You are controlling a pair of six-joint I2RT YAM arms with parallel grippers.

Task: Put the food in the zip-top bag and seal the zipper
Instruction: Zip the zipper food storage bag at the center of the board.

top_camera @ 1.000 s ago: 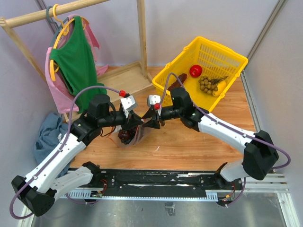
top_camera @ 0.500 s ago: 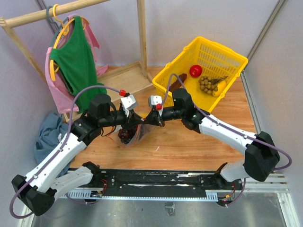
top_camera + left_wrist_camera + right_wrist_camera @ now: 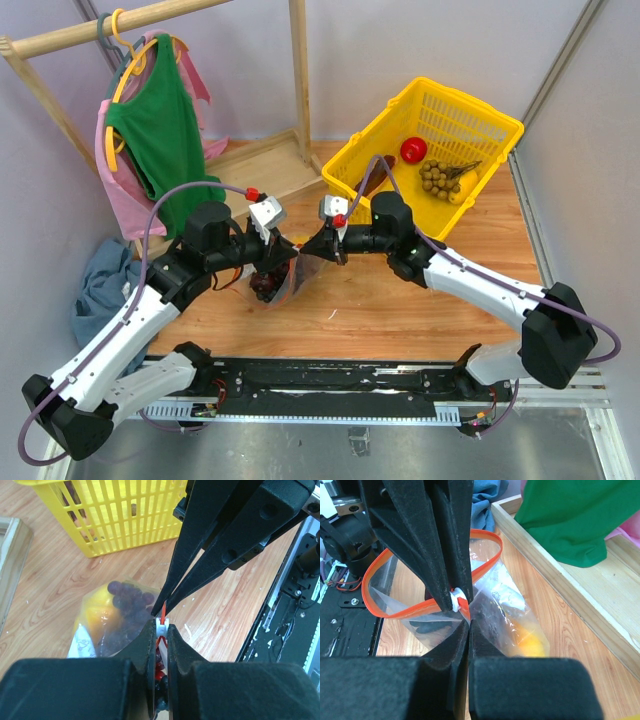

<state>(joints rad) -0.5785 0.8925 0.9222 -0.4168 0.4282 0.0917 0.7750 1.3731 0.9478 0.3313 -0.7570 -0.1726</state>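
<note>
Changed since prior view: right gripper, then half-spread, now clamped; both wrists drawn a little farther apart over the bag.

Item 1. Clear, floppy plastic zip-top bag. It hangs between the two grippers, its lower part near or on the wooden table; contact cannot be told. Right gripper pinches its top corner, just beside the slider.

Item 2. Thin red-orange zipper along the mouth. It stands open in a wide loop and is not yet sealed.

Item 3. Small white slider at the near end of the strip. Left gripper is closed on it, fingertips almost touching those of the right.

Item 4. Contents, seen through the plastic: dark purple grape bunch and yellow bell pepper. The watermelon slice cannot be made out for certain.

Handling note, judged: loading looks complete and sealing is barely begun.
- The right grip should serve as a fixed anchor, holding the corner taut.
- The left should draw the slider straight along the strip, away from the right.
- Both lips should stay level and tensioned, so the gaping loop flattens ahead of the slider.
- A skewed pull, or a sag from the food's weight, may jam the slider or pull it free.
</note>
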